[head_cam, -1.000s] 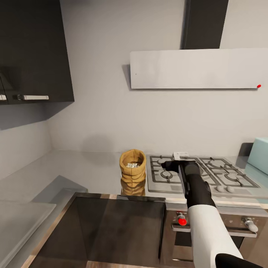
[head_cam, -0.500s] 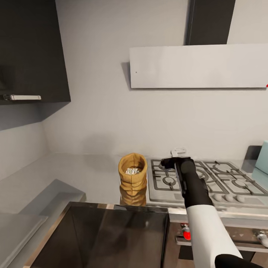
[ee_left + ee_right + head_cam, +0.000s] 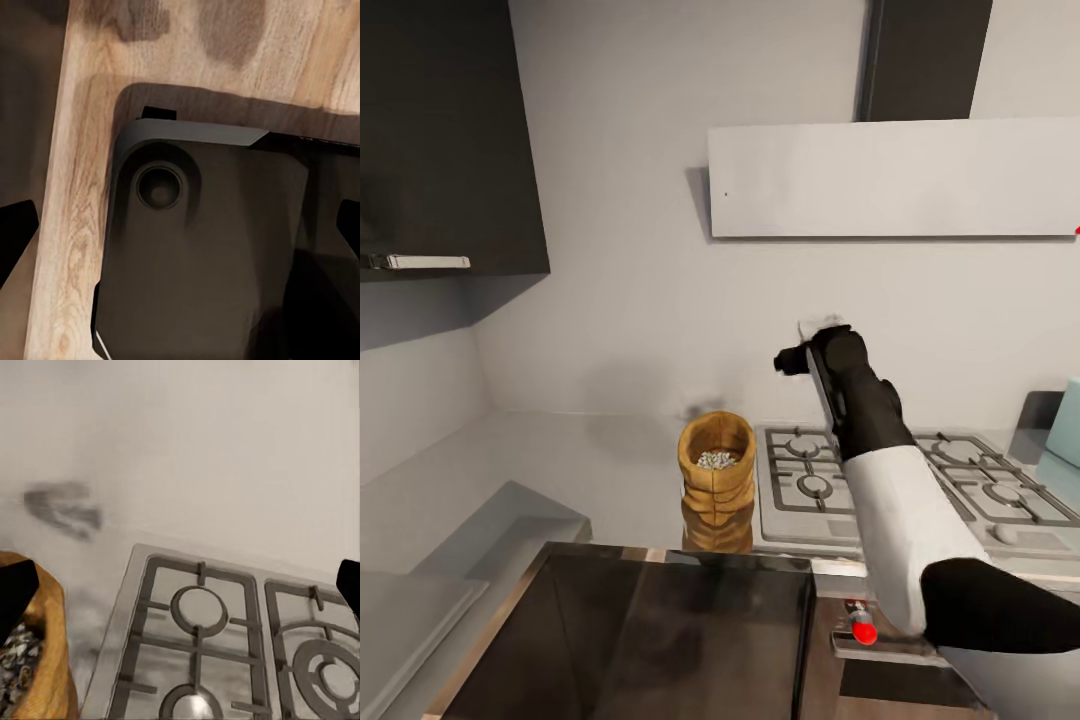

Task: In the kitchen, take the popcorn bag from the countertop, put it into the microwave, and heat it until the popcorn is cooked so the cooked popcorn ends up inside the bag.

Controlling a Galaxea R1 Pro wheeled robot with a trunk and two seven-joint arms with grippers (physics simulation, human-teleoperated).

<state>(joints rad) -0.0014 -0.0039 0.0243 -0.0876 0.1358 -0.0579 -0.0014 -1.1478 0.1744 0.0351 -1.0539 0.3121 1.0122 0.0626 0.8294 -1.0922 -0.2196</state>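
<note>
Since half a second ago the right arm has lifted: the right gripper [image 3: 807,345], which was low over the back of the gas hob [image 3: 920,490], now hangs well above it in front of the grey wall, up and to the right of the popcorn bag [image 3: 716,463]. The head view itself has not shifted, and the bag sits where it was.

The popcorn bag stands upright on the countertop [image 3: 560,470], just beside the hob's left edge, its rolled rim open and a small heap of whitish popcorn [image 3: 716,460] showing inside. In the right wrist view the bag [image 3: 34,660] is cut off at the frame edge, with the hob grates [image 3: 225,637] next to it.

The right gripper's fingertips appear only as dark tips at opposite edges of the right wrist view, so its fingers are spread wide with nothing between them. The left gripper's tips likewise sit at opposite edges of the left wrist view, spread wide over a dark rounded panel [image 3: 210,255] and the wood floor [image 3: 82,150] (what the panel belongs to is hard to tell).

The microwave [image 3: 1066,420] is cut off at the right edge, only a pale blue sliver showing, and the extractor hood [image 3: 890,180] runs out of frame there too
</note>
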